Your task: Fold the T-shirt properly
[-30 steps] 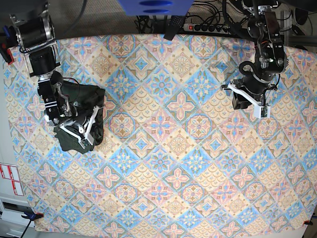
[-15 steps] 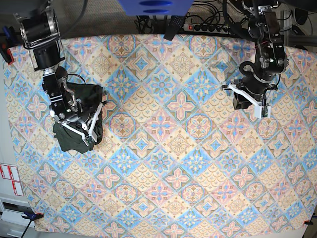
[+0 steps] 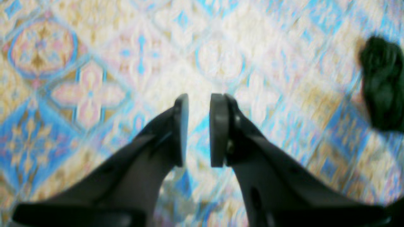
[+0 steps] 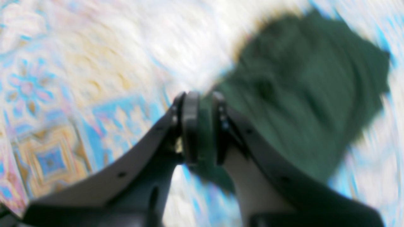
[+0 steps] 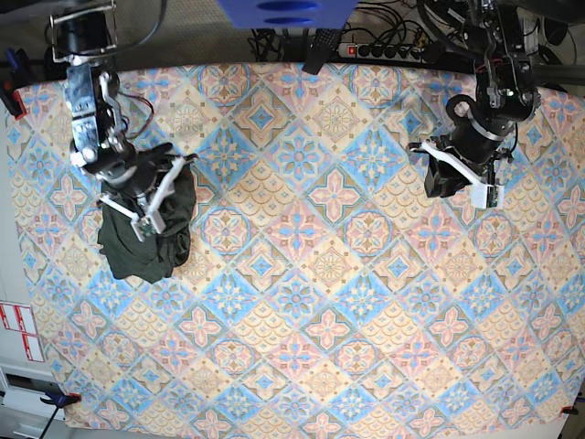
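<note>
Bright even overhead light, base view sharp with faint shadows, both wrist views heavily motion-blurred, washed-out glare at their centres

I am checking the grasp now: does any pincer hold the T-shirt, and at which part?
Neither. The right pincer hangs above the folded T-shirt, gap empty. The left pincer is over bare cloth, empty too.

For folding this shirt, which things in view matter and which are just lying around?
Part of the job:
- T-shirt, roughly folded
- right gripper, empty over the T-shirt
- left gripper, empty over bare cloth
- patterned tablecloth, the folding surface

Just lying about:
- power strip
- cables
</note>
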Tool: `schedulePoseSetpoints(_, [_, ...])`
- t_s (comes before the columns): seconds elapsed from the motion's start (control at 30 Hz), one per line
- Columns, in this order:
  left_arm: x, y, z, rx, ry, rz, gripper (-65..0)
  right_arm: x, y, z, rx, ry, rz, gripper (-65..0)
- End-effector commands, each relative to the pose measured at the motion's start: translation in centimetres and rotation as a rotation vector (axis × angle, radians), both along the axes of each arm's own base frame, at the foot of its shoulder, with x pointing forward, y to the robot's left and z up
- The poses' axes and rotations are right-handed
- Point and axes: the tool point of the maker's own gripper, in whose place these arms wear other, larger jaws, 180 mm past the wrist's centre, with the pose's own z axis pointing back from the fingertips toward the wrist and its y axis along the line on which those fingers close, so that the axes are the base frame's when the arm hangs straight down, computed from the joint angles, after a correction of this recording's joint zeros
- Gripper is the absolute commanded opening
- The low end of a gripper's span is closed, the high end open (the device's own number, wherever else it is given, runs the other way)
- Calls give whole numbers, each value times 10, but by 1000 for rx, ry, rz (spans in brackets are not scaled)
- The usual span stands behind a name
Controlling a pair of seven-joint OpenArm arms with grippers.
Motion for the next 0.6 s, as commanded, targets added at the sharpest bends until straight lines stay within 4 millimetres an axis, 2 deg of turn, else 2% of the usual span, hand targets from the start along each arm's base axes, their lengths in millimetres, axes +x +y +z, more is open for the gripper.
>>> schedulePoseSetpoints(0.0, [0, 1, 9, 0, -29, -12, -541, 3, -10, 18, -1, -62, -19, -573])
schedulePoseSetpoints(0.1, [-15, 2, 6, -21, 7, -38, -542, -25, -38, 20, -33, -47, -90, -573])
schedulePoseSetpoints(0.2, [-33, 2, 3, -26, 49, -62, -542, -52, -57, 18, -63, -13, -133, -573])
schedulePoseSetpoints(0.3, [-51, 16, 0, -19, 86, -28, -542, -77, -63, 10, -51, 41, -159, -573])
schedulePoseSetpoints(0.43, [-77, 37, -4, -18, 141, 37, -546, -105, -69, 4, 31, 99, -219, -604])
schedulePoseSetpoints(0.57, [-110, 39, -16, -19, 231, 44, -589, -140, -69, -5, 80, 180, -255, -611])
